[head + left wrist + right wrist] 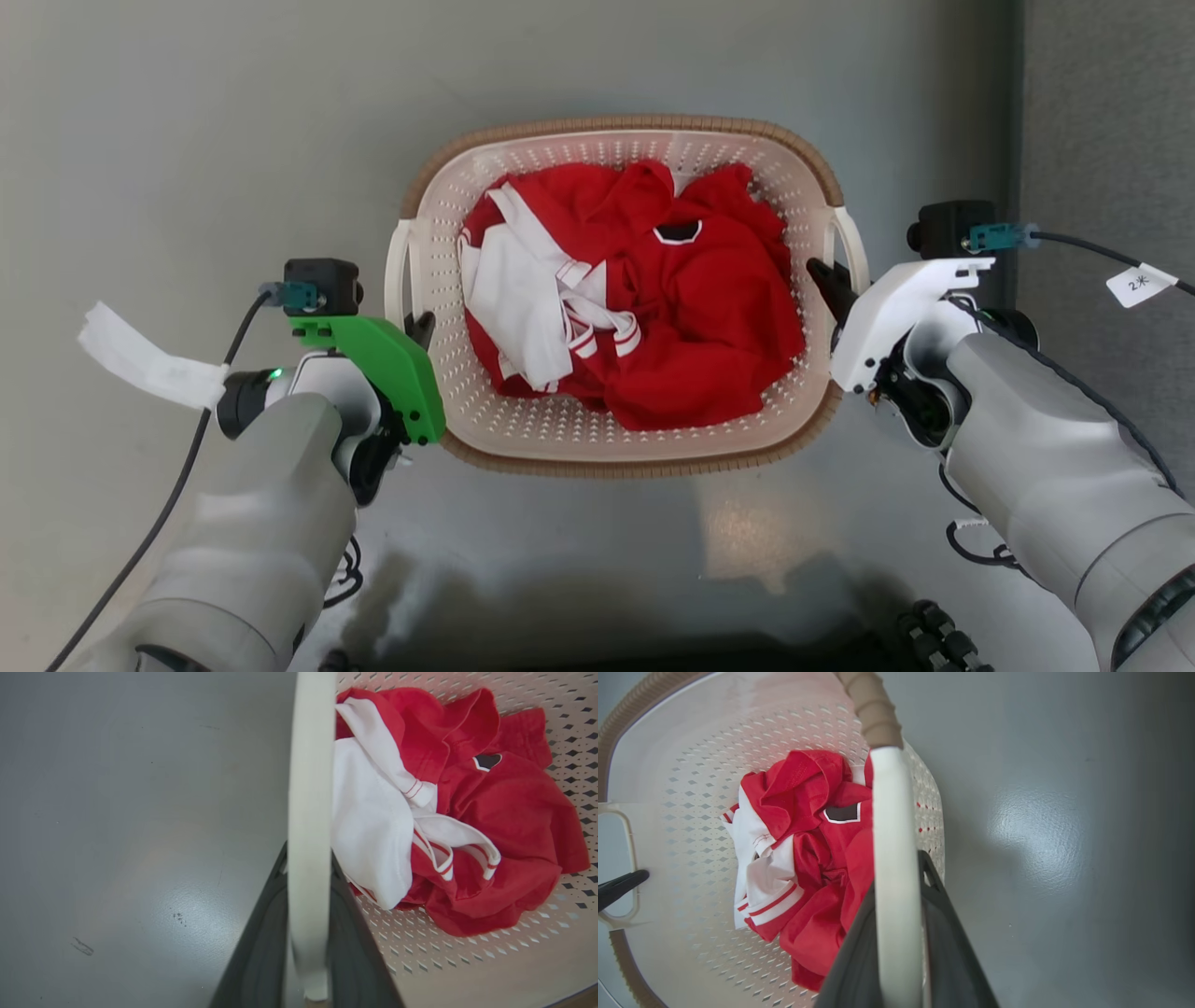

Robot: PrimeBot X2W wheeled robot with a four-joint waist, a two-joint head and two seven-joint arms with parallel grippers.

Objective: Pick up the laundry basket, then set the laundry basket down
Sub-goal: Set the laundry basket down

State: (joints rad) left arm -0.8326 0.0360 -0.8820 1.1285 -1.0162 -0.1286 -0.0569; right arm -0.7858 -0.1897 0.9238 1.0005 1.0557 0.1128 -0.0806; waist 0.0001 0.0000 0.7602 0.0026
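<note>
Two robot grippers clasp a laundry basket [616,124] by its side handles, above a grey floor [187,140].

The cream basket with a brown rim lies centred in front of the robot, with red and white clothes [653,299] heaped inside. At its left side, the left gripper [420,329] has its dark fingers drawn in narrow against the left loop handle [310,812], the bar running between them. At its right side, the right gripper [831,285] pinches the right loop handle [894,858] the same way. Holding both sides at once probably keeps the load level. Whether the basket rests on the floor or hangs above it cannot be told.
</note>
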